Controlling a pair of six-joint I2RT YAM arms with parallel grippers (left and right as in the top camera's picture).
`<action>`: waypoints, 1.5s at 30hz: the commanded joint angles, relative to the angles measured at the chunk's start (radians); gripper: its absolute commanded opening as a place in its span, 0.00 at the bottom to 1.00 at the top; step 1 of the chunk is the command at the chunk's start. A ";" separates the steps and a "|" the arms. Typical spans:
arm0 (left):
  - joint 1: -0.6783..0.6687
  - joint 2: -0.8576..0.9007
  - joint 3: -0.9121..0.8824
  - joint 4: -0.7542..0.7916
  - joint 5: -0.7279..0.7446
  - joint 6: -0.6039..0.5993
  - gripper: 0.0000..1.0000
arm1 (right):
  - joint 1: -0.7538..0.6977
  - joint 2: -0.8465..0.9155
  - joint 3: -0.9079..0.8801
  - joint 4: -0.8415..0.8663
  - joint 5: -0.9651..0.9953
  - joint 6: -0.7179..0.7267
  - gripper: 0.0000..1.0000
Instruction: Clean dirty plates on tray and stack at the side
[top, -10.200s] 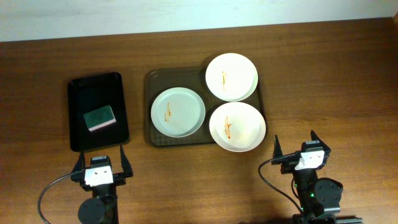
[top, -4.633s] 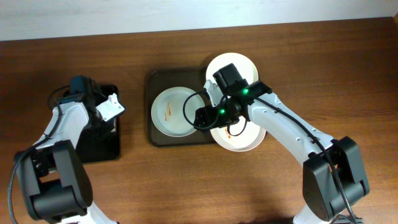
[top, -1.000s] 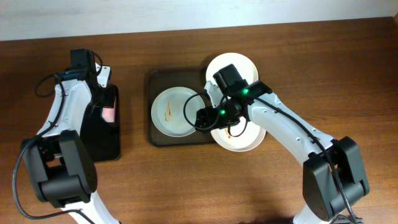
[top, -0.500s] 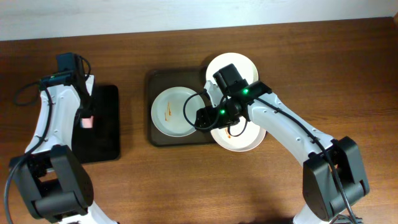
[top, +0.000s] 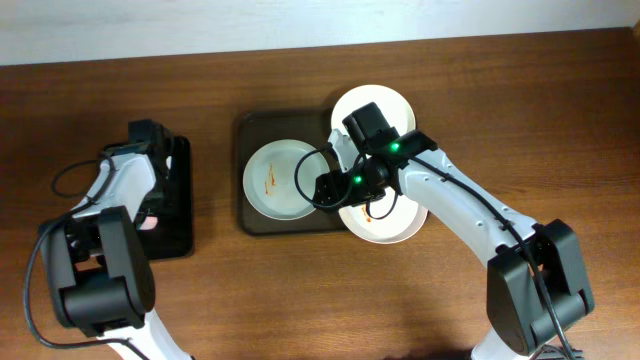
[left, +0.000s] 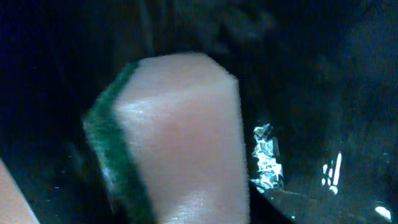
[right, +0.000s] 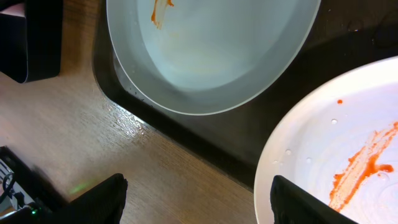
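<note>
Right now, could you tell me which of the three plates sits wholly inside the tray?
The left plate; the other two overhang the tray's rim.

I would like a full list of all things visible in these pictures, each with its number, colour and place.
plates: three, white, orange-red streaks showing on two; one on the tray's left half, two at its right side.
tray: one, dark brown-grey; middle of the table.
black tray: one, glossy black; left of the tray.
sponge: one, pink with a green layer; over the black tray, at the left hand.
table: one, brown wood.
left hand: over the black tray; grip unclear.
right hand: open, empty; above the tray's near edge.
</note>
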 joint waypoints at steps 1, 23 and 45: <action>-0.074 0.035 -0.019 -0.001 0.093 -0.002 0.50 | 0.007 -0.011 0.002 0.001 -0.005 -0.003 0.75; 0.248 -0.056 0.036 -0.005 0.648 -0.046 0.00 | 0.007 -0.011 0.002 0.003 -0.005 -0.003 0.76; 0.095 -0.027 0.093 -0.027 0.886 -0.117 0.00 | 0.008 -0.011 0.002 0.047 -0.005 -0.003 0.76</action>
